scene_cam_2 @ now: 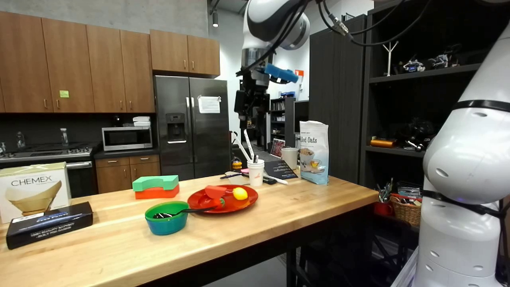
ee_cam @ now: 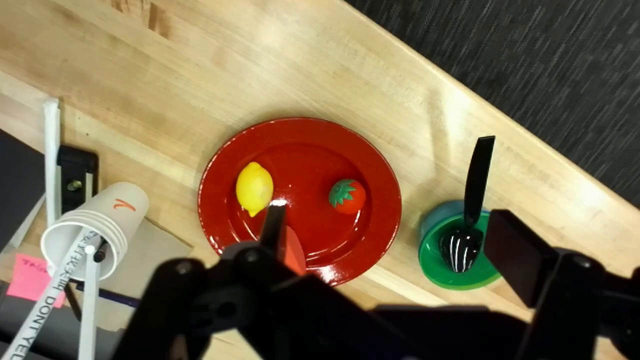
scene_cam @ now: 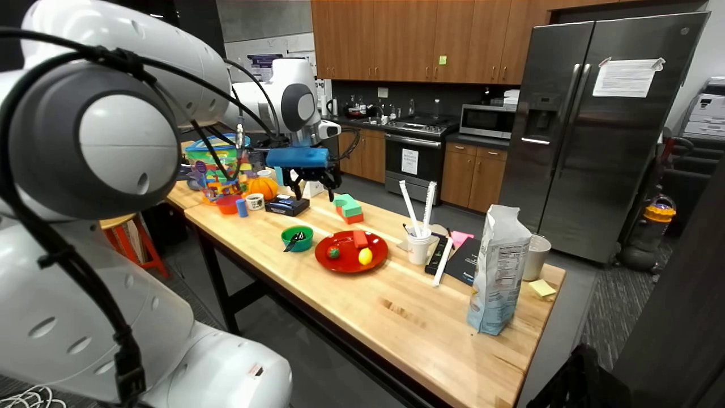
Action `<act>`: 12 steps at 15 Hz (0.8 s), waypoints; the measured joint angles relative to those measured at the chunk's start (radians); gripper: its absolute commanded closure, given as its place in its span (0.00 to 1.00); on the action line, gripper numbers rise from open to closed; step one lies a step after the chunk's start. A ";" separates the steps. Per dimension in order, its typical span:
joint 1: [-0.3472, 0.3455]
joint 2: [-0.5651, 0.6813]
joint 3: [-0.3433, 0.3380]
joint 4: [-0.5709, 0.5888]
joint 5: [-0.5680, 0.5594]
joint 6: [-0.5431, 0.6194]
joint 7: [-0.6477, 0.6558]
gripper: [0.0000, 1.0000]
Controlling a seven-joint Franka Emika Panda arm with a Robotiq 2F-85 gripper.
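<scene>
My gripper (ee_cam: 389, 220) is open with nothing between its fingers, and hangs above the wooden table; it also shows in both exterior views (scene_cam: 315, 195) (scene_cam_2: 253, 123). In the wrist view a red plate (ee_cam: 310, 160) lies below, mostly between the fingers. It bears a yellow lemon (ee_cam: 255, 189), a red tomato-like piece with green leaves (ee_cam: 349, 196) and a red block (ee_cam: 294, 252), partly hidden by the left finger. A green bowl (ee_cam: 445, 280) nested in a blue one holds a black spoon (ee_cam: 461, 247), near the right finger. In an exterior view the red block (scene_cam_2: 215, 191) leans on the plate.
Green (scene_cam_2: 155, 183) and red (scene_cam_2: 157, 193) blocks are stacked behind the bowl. White cups (scene_cam: 418, 249) with tall sticks, an oats bag (scene_cam: 498, 272) and a mug (scene_cam: 536, 258) stand at one end. A black box (scene_cam: 287, 205) and pumpkin (scene_cam: 261, 188) are at the other.
</scene>
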 measured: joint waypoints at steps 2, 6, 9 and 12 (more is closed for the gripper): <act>0.018 0.002 -0.008 0.000 0.016 0.001 -0.091 0.00; 0.063 0.003 -0.045 -0.004 0.112 -0.005 -0.299 0.00; 0.082 0.003 -0.070 -0.004 0.159 -0.050 -0.412 0.00; 0.086 0.003 -0.082 -0.002 0.160 -0.109 -0.493 0.00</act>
